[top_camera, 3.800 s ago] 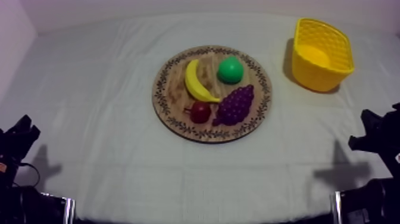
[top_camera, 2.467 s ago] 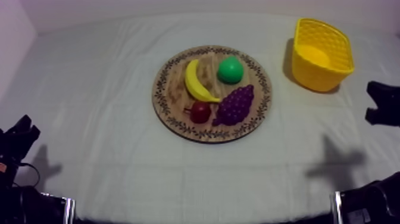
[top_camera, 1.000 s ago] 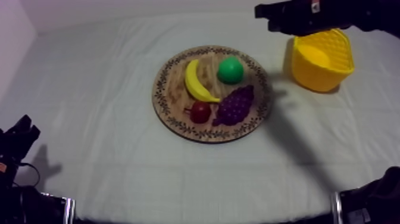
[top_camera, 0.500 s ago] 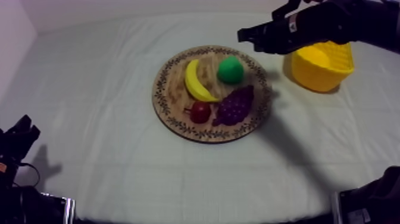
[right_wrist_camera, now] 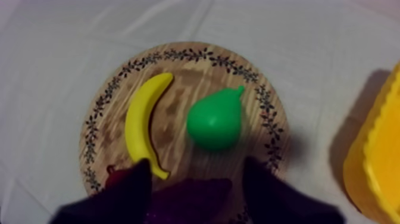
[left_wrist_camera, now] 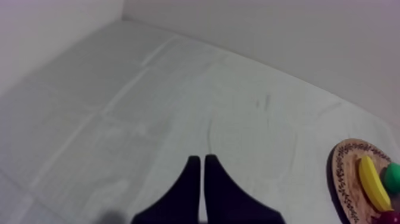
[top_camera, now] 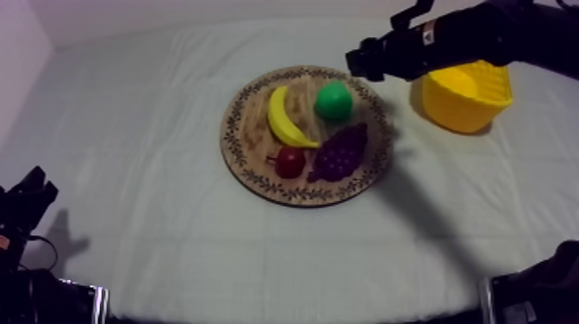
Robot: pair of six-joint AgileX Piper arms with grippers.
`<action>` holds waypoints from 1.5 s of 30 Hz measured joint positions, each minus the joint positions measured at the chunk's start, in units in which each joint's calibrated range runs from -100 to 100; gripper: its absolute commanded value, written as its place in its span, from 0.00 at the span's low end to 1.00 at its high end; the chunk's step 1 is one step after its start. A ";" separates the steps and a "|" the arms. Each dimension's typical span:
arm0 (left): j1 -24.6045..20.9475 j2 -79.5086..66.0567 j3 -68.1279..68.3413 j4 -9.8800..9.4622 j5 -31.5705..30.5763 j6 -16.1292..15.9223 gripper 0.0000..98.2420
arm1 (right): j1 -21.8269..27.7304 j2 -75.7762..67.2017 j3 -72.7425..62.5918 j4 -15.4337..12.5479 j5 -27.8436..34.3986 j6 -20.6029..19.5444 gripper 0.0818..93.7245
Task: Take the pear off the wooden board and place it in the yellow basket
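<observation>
The green pear [top_camera: 333,101] lies on the far right part of the round wooden board [top_camera: 245,159]. My right gripper [top_camera: 358,62] hovers over the board's far right rim, just beyond the pear and left of the yellow basket [top_camera: 470,108]. In the right wrist view its two black fingers stand apart, open, with nothing held; my right gripper [right_wrist_camera: 197,163] is a little short of the pear [right_wrist_camera: 215,119] on the board [right_wrist_camera: 178,55], with the basket [right_wrist_camera: 381,161] beside it. My left gripper [left_wrist_camera: 199,162] is shut as a narrow wedge over bare cloth and sits low at the left [top_camera: 30,194].
A banana [top_camera: 284,116] lies left of the pear on the board. The bunch of grapes [top_camera: 340,151] and a small red fruit [top_camera: 289,161] lie at the board's near side. The right arm crosses above the basket's far rim.
My right arm has swung in from the near right edge and come up toward the board's far right rim, close to the pear. The left arm and the fruit have not moved.
</observation>
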 measured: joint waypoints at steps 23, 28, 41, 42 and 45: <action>0.00 0.00 0.00 0.00 0.00 0.00 0.00 | -1.02 8.57 -1.60 6.42 -1.29 -5.65 0.83; 0.00 0.00 0.00 0.00 0.00 0.00 0.00 | -0.22 14.34 -5.62 8.04 -1.45 -7.23 0.82; 0.00 0.00 0.00 0.00 0.00 0.00 0.00 | -0.06 32.75 -20.72 16.43 3.15 -14.52 0.77; 0.00 0.00 0.00 0.00 0.00 0.00 0.00 | -0.02 33.91 -21.88 16.62 3.40 -14.55 0.76; 0.00 0.00 0.00 0.00 0.00 0.00 0.00 | 0.01 36.43 -24.43 16.86 3.75 -14.48 0.71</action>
